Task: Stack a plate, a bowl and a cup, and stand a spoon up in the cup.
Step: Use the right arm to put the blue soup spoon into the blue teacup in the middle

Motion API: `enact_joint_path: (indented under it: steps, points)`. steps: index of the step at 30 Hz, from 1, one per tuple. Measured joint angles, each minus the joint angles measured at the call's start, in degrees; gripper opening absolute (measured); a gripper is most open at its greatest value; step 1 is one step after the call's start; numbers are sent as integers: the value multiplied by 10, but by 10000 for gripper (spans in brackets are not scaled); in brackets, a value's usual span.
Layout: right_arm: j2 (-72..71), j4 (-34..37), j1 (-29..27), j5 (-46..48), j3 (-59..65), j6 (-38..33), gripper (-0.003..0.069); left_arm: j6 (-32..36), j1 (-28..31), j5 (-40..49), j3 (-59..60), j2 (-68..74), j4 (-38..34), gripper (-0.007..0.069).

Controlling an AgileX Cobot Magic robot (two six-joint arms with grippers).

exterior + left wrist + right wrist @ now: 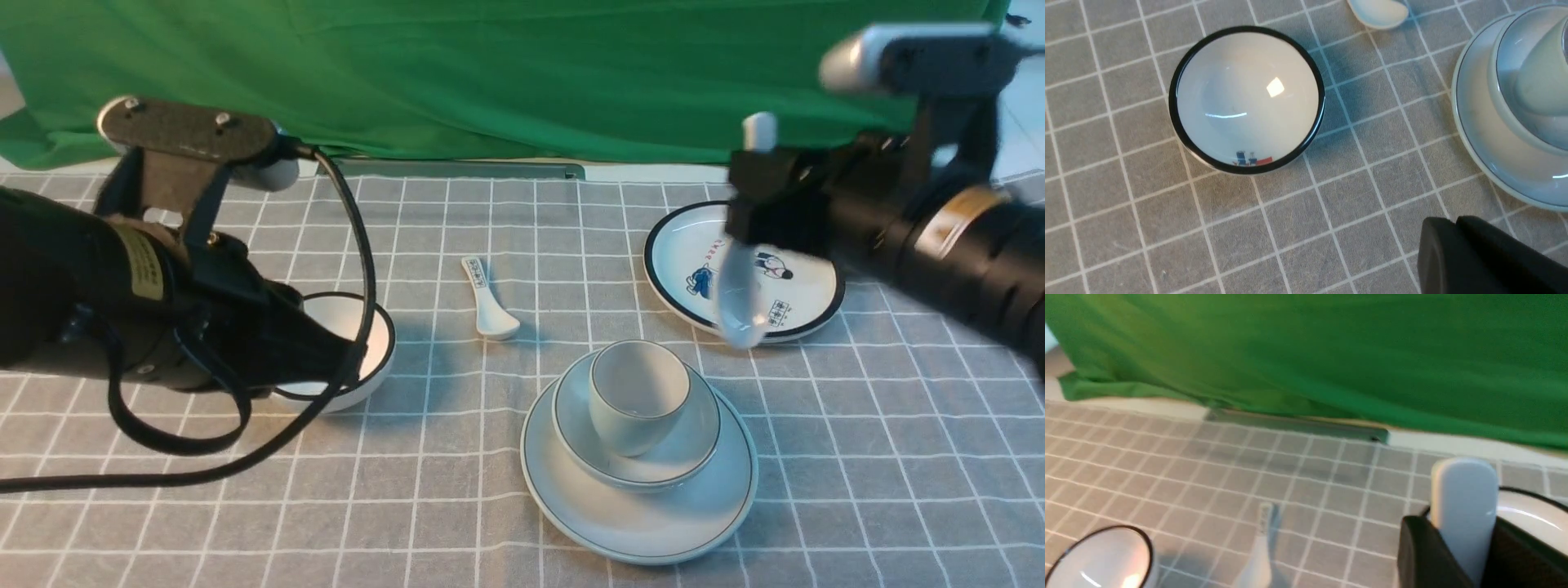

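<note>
The plain white plate (645, 514) lies at the front centre with the plain bowl (694, 441) on it and the small cup (637, 396) in the bowl, tilted. The stack also shows in the left wrist view: plate (1486, 151), bowl (1511, 73), cup (1541, 77). My right gripper (755, 204) is shut on the plain white spoon (739, 302), which hangs scoop down above the pictured plate, up and right of the cup. Its handle (1464, 510) stands up between the jaws. My left gripper (1455, 222) is shut and empty, high over the cloth.
A black-rimmed bowl (363, 343) sits by my left arm and shows in the left wrist view (1247, 98). A spoon with printed handle (488, 298) lies at the centre. The black-rimmed cartoon plate (816, 290) lies at the right. A green curtain closes the back.
</note>
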Motion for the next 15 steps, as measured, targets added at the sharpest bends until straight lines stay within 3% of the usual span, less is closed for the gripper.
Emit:
enact_joint_path:
  steps: [1, 6, 15]
  points:
    - [19, 0, 23, -61, 20, -7, 181, 0, 0, -12, 0, 0, 1, 10]
    - [91, -1, 62, -175, 35, -24, 181, -2, 0, -28, 0, 0, 3, 10]
    - [143, 1, 69, -200, 35, -49, 181, -2, 0, -29, 0, 0, 30, 10]
